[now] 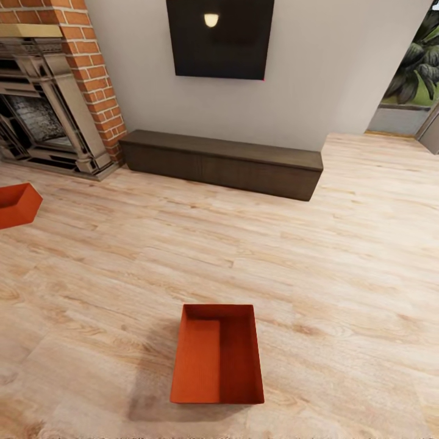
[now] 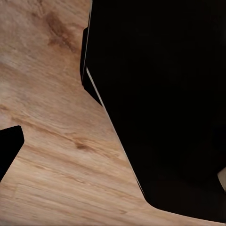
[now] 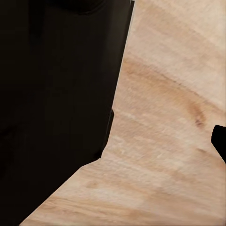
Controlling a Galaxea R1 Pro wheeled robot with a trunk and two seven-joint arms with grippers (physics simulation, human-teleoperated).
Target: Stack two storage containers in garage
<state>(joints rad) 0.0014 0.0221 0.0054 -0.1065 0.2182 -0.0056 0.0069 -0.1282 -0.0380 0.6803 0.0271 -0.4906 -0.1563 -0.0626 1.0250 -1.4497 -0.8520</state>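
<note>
1. Nearest the head camera, one orange-red storage container [image 1: 217, 356] is sitting open-topped on the light wood plank floor [image 1: 341, 274] of the living room, almost centred ahead of the robot.
2. Its long axis is running roughly away from the robot, toward the long dark low cabinet [image 1: 222, 161] under the black wall TV [image 1: 221, 38].
3. A second storage container [image 1: 17, 204] is lying well apart, far to the left and cut by the picture's edge, near the red brick fireplace [image 1: 55, 91].
4. Both wrist cameras are looking down at plank flooring past large black shapes, likely the robot's own body; I cannot tell whether either pincer is apart or together.
5. Since the near box is lying straight ahead and about midway between the two sides, neither arm is looking clearly nearer; my guess is that the robot is needing to close in and reach down to its long walls from both sides.
</note>
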